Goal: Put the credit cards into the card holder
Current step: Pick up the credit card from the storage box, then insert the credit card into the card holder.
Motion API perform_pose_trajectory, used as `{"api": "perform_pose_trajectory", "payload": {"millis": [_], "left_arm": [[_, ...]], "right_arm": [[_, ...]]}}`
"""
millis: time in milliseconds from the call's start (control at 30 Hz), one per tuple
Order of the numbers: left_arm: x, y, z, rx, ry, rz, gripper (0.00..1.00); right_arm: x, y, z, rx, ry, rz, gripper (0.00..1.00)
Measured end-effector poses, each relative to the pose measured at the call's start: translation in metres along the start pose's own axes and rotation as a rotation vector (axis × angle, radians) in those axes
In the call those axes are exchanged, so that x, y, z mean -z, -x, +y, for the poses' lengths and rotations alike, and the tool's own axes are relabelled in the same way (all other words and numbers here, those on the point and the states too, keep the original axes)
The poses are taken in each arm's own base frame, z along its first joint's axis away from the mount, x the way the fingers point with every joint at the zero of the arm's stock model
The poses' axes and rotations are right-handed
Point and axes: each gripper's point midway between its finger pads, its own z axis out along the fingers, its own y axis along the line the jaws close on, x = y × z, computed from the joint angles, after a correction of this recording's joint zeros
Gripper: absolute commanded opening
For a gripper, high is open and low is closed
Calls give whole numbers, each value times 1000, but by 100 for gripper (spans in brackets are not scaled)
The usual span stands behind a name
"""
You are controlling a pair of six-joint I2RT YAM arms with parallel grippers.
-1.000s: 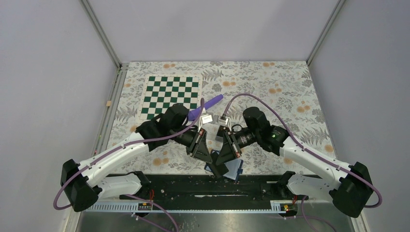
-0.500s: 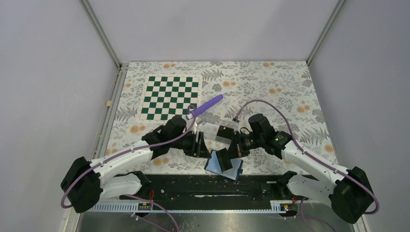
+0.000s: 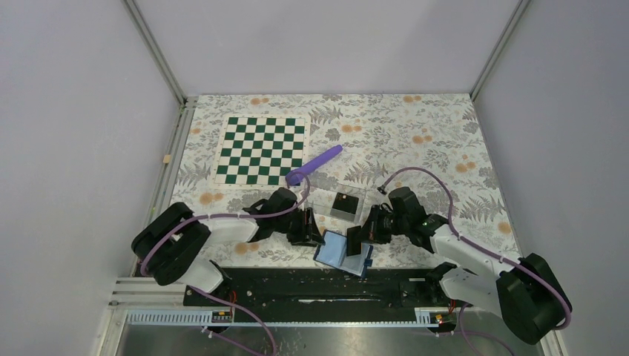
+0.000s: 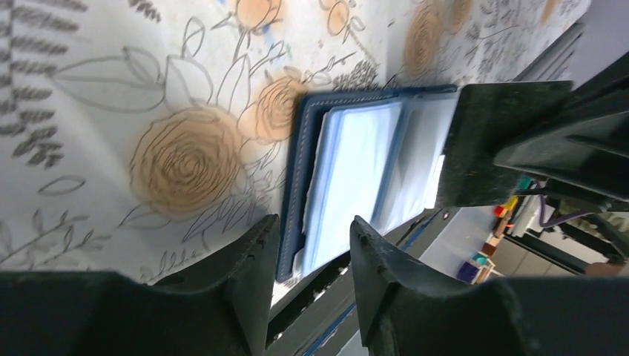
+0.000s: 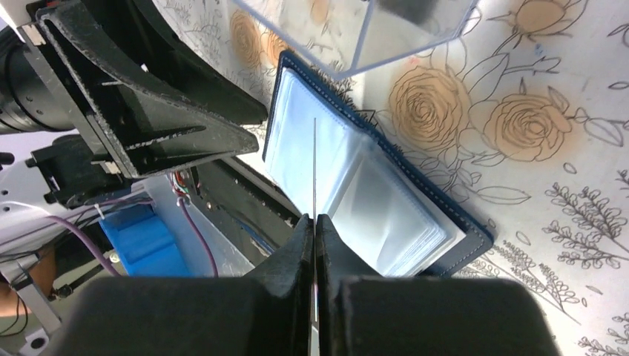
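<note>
The navy card holder (image 3: 343,254) lies open near the table's front edge, its pale inner pockets facing up; it also shows in the left wrist view (image 4: 348,170) and the right wrist view (image 5: 386,204). My right gripper (image 5: 314,220) is shut on a thin card (image 5: 314,159), seen edge-on, with its far edge over the holder's middle fold. In the top view the right gripper (image 3: 358,239) sits at the holder's right side. My left gripper (image 4: 311,237) is open and empty, low at the holder's left edge (image 3: 315,236). A dark card (image 3: 347,202) lies in the clear tray (image 3: 332,200).
The clear tray's corner (image 5: 356,44) stands just beyond the holder. A purple pen-like tool (image 3: 315,163) and a green chessboard mat (image 3: 261,150) lie further back. The black rail (image 3: 311,285) runs along the front edge right beside the holder.
Both arms have come down and toward the front edge. The right gripper has brought its card down over the open holder; the left gripper now sits low at the holder's left side. The tray is uncovered.
</note>
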Motion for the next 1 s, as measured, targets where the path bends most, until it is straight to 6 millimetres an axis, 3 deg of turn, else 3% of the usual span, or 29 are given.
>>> {"api": "perform_pose_trajectory", "payload": {"millis": [167,367,633,1000], "left_arm": [[-9,3,-7,35,-32,-12,34],[-15,-12,-11,92,-30,-2,28],[-19,-21,-15,169,-43,-18,28],[-19,-21,-15,190,-47,-24,27]], "right_arm": [[-9,10,-6,-26,-24,-34,0],[-11,20,-15,-58,-61,-89,0],[1,17,-24,-68,-94,-136,0],[-3,5,-38,-103,-125,-103,0]]}}
